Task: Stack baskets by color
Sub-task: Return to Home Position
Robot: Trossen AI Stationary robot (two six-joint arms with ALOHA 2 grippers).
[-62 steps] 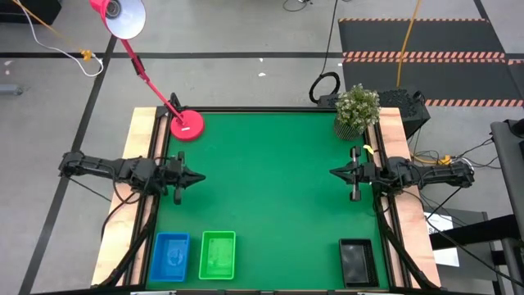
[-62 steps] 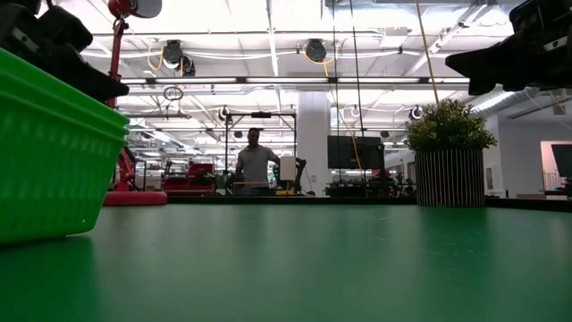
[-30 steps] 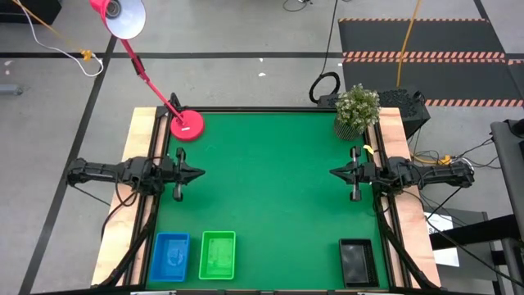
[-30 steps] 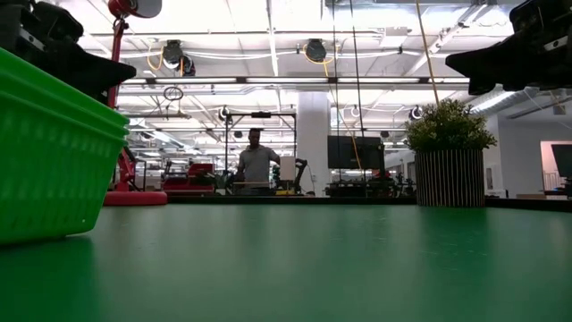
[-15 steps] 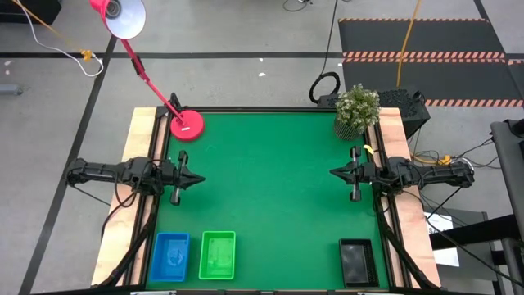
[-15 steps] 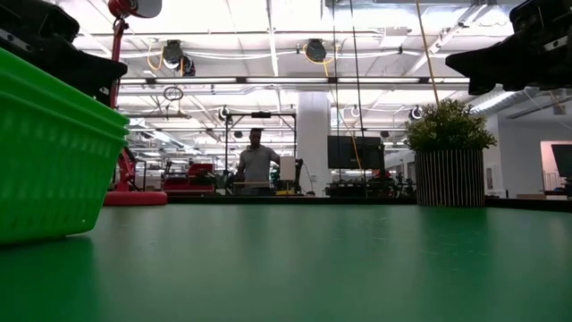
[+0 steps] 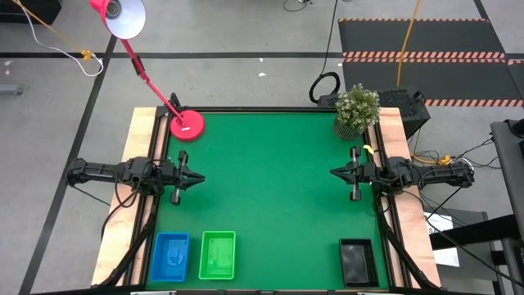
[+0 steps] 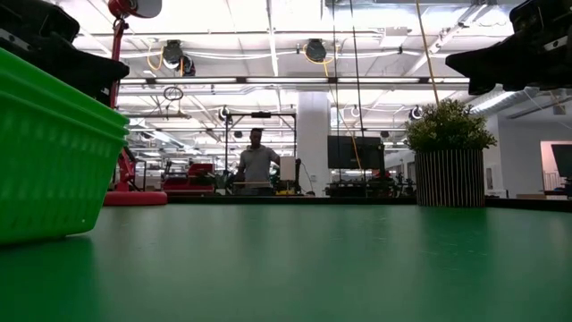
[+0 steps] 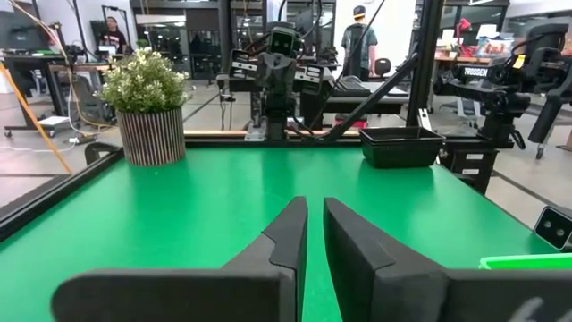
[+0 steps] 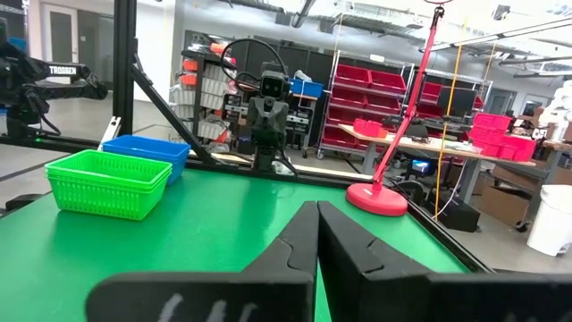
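Green stack (image 7: 217,255), blue stack (image 7: 170,256), black stack (image 7: 357,261) | far from left hand (image 7: 201,177), right hand (image 7: 332,172) | left slightly open, right closed

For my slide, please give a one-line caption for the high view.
Blue basket, green basket, black basket on the table; left hand and right hand parked at its sides.

Seemingly three stacks: blue baskets (image 7: 170,256), green baskets (image 7: 217,254), black baskets (image 7: 357,260).
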